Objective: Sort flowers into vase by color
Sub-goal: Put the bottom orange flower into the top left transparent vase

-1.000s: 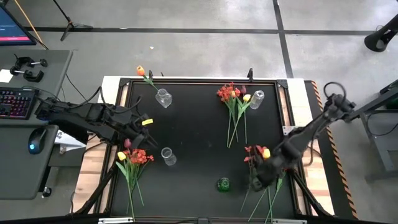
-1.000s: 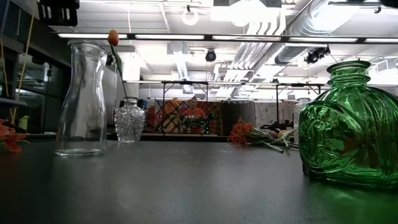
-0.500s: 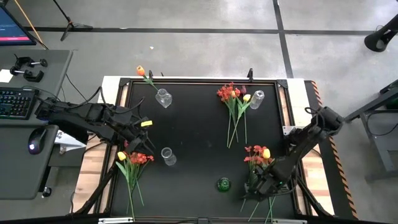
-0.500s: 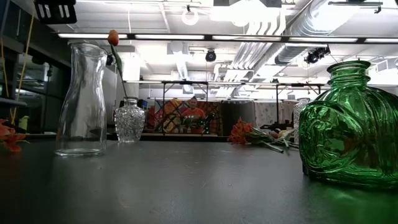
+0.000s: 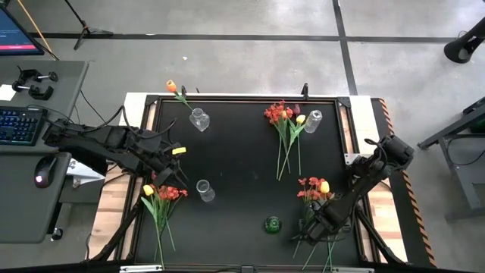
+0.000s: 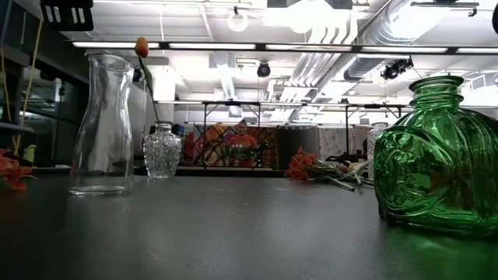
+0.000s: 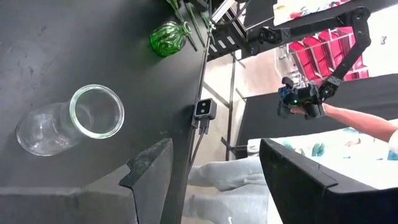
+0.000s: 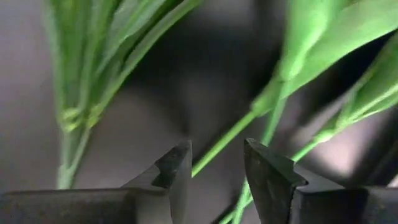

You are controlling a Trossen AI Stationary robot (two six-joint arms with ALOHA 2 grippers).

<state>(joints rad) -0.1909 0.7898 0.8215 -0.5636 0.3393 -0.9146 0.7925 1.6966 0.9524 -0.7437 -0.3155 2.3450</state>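
Meanwhile, over at the left edge of the table, the left gripper waits just as it did a second ago, fingers spread wide and empty above the bare top, with a bunch of flowers lying near the front-left corner. Centre table, the clear bottle and the green vase stand untouched, and only the small glass vase at the back edge holds an orange tulip.

Now the action: the right arm has folded in and dropped over the last second, carrying the right gripper down onto the stems of the front-right bunch. Its fingers are partly open, straddling several green stems and not yet pinching them. So it looks like a pick is imminent.
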